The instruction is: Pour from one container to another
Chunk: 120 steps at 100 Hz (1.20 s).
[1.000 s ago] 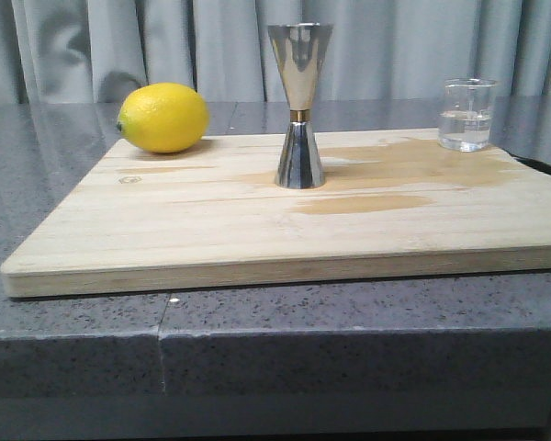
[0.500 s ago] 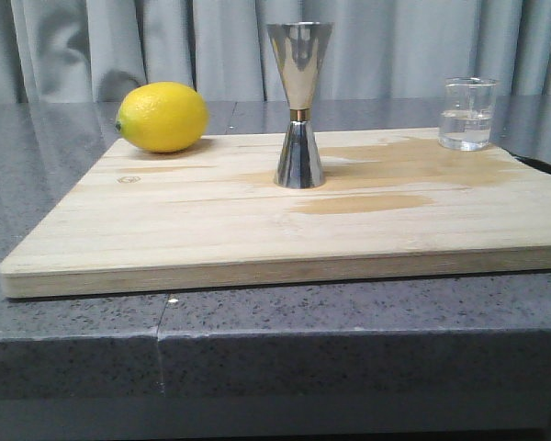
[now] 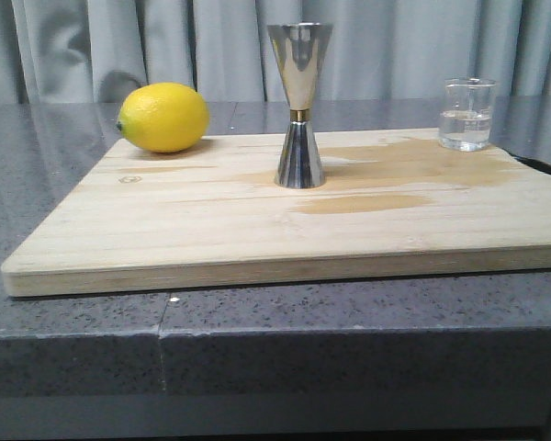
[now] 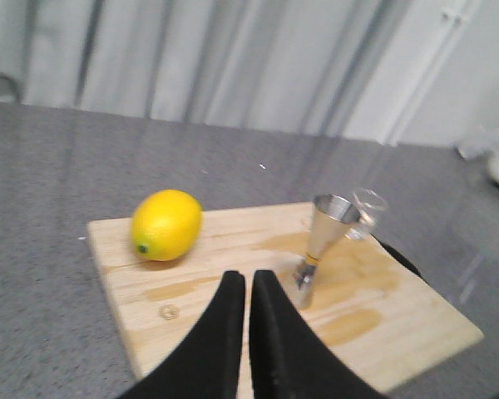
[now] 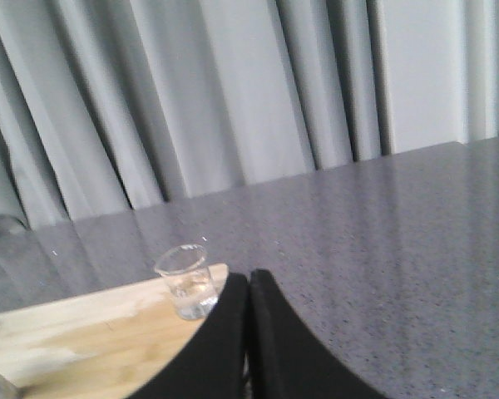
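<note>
The small clear glass cup point(image 3: 466, 114), partly filled with clear liquid, stands at the far right corner of the wooden board point(image 3: 211, 230). The steel hourglass jigger point(image 3: 299, 106) with a gold waist band stands upright mid-board. Neither gripper shows in the front view. In the left wrist view my left gripper point(image 4: 248, 277) is shut and empty, above the board's near side, short of the jigger point(image 4: 320, 246); the cup point(image 4: 368, 208) is behind the jigger. In the right wrist view my right gripper point(image 5: 248, 279) is shut and empty, well short of the cup point(image 5: 187, 281), apart from it.
A yellow lemon point(image 3: 163, 117) lies at the board's far left corner. Damp stains point(image 3: 367, 202) mark the wood around and right of the jigger. The board lies on a grey speckled counter point(image 3: 257, 349) with grey curtains point(image 3: 119, 46) behind.
The front view jitters slightly between frames. The objects on the board stay where they were.
</note>
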{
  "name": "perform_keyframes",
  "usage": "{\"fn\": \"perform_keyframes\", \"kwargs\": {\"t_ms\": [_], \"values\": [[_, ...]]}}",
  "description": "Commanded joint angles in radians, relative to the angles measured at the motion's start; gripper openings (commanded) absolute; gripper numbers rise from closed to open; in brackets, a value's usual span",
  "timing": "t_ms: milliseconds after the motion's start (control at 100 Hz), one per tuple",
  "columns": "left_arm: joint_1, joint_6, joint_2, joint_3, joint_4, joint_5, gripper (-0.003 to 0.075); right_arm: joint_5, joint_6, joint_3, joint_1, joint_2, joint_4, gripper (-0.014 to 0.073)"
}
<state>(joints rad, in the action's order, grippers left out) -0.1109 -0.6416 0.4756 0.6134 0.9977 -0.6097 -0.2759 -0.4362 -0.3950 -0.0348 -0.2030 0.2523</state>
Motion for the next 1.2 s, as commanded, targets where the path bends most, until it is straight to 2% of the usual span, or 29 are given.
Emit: {"fn": "perform_keyframes", "kwargs": {"t_ms": [0, 120, 190, 260, 290, 380, 450, 590, 750, 940, 1190], "values": [[-0.006, -0.184, 0.137, 0.123, 0.144, -0.070, -0.0019, 0.013, 0.053, -0.092, 0.006, -0.118, 0.030, -0.0049], [-0.006, -0.345, 0.293, 0.224, 0.215, -0.141, 0.0000, 0.008, 0.053, -0.129, 0.006, -0.189, 0.030, -0.0049], [-0.006, -0.433, 0.369, 0.263, 0.262, -0.211, 0.0071, 0.020, 0.053, -0.130, 0.006, -0.203, 0.030, -0.0049], [-0.006, -0.530, 0.438, 0.286, 0.320, -0.289, 0.0198, 0.020, 0.053, -0.130, 0.006, -0.205, 0.030, -0.0049], [-0.006, -0.563, 0.470, 0.288, 0.346, -0.318, 0.0276, 0.020, 0.053, -0.130, 0.006, -0.205, 0.030, -0.0049], [-0.024, -0.666, 0.542, 0.288, 0.391, -0.346, 0.0472, 0.025, 0.053, -0.130, 0.006, -0.205, 0.030, -0.0049], [-0.051, -0.735, 0.595, 0.288, 0.413, -0.346, 0.0549, 0.029, 0.053, -0.130, 0.006, -0.205, 0.030, -0.0049], [-0.147, -0.894, 0.701, 0.288, 0.489, -0.330, 0.0549, 0.033, 0.053, -0.130, 0.006, -0.205, 0.030, -0.0049], [-0.289, -1.102, 0.807, 0.288, 0.610, -0.207, 0.0549, 0.033, 0.053, -0.130, 0.006, -0.205, 0.030, -0.0049], [-0.389, -1.348, 0.929, 0.288, 0.845, -0.103, 0.0547, 0.033, 0.053, -0.130, 0.006, -0.205, 0.030, -0.0049], [-0.411, -1.369, 1.052, 0.298, 0.844, -0.070, 0.0547, 0.033, 0.053, -0.130, 0.006, -0.205, 0.030, -0.0049]]}}
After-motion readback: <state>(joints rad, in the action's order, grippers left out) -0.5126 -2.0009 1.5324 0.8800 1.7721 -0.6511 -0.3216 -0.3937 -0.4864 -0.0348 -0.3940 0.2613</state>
